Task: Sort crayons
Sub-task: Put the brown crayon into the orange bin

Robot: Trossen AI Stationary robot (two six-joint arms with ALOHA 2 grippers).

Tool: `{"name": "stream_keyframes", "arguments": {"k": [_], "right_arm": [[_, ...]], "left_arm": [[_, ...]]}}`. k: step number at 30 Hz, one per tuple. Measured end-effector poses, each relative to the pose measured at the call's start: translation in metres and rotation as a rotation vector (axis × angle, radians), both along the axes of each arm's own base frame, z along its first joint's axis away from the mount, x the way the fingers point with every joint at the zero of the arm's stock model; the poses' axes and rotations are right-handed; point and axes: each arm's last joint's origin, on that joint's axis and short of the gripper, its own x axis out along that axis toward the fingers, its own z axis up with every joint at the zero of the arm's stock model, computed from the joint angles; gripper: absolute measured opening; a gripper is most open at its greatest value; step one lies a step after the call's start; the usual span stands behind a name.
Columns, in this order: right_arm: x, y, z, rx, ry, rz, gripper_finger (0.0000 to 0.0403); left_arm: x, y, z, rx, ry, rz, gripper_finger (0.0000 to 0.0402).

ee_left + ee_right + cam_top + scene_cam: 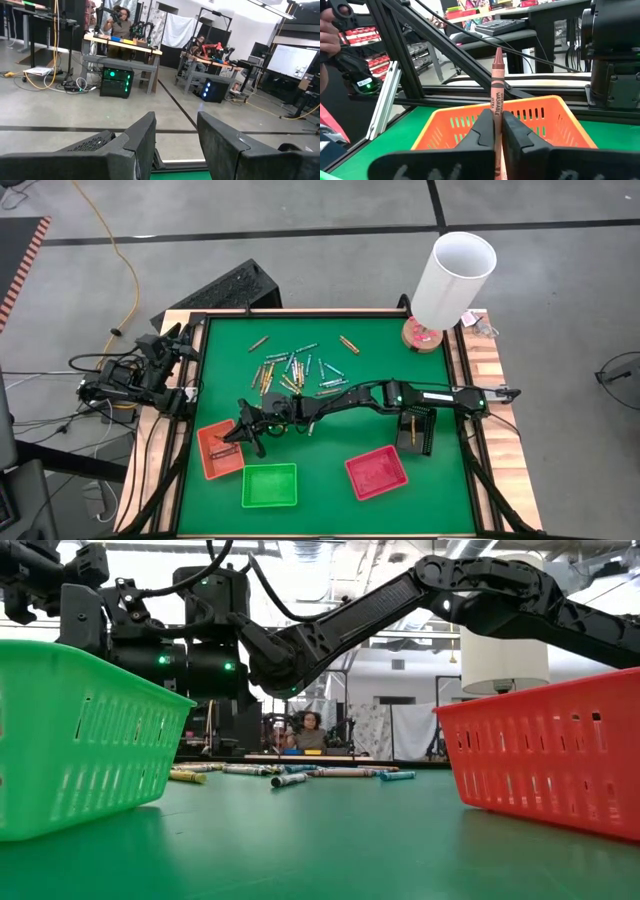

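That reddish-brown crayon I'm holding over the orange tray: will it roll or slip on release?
The reddish-brown crayon looks thin, stiff and round, pinched low in the right gripper, so it may tip as it drops. The orange tray walls should probably stop rolling.

The only readable text is "WASHABLE", printed lengthwise on the paper wrapper of the reddish-brown crayon point(497, 80) standing upright between the right pincer's point(498, 131) fingers; smaller print beside it is illegible.

overhead, table-level, wrist views (shared trays)
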Motion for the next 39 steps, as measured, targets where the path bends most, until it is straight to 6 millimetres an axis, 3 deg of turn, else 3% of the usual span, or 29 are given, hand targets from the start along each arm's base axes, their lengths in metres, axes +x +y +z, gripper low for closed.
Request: {"name": "stream_keyframes", "arguments": {"k": [35,39], "right_arm": [[0.001,-0.002,-0.005,-0.047,0.036,-0.061,0.0063],[0.001,-0.012,0.010,-0.044,0.041,-0.090,0.0063]], "left_arm": [[0.000,0.000,0.000,0.004,0.003,-0.001,0.0135],[0.000,0.000,0.000,0.006,0.007,-0.001,0.0135]]}}
